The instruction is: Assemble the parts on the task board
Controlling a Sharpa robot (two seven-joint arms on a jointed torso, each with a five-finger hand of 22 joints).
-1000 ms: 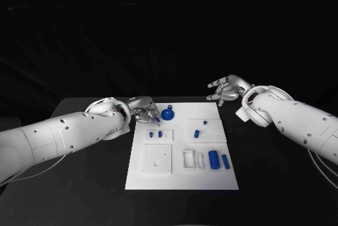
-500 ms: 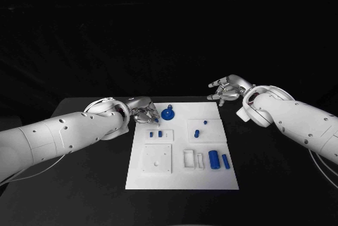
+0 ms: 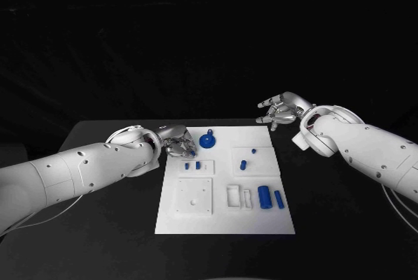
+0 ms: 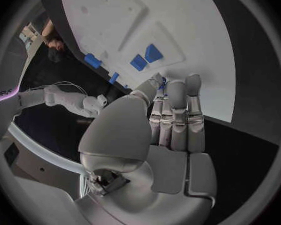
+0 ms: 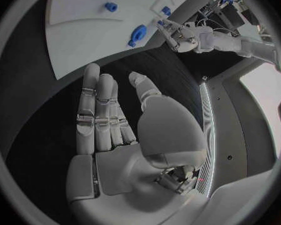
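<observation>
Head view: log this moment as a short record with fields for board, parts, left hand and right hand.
board: white task board flat on the black table
parts: round blue part with a tab near the board's far edge; two small blue parts in a raised block; two blue cylinders side by side at the board's right
left hand: left hand at the board's far left edge, beside the round part; whether it touches anything cannot be told
right hand: right hand raised off the board's far right corner, fingers apart, holding nothing
</observation>
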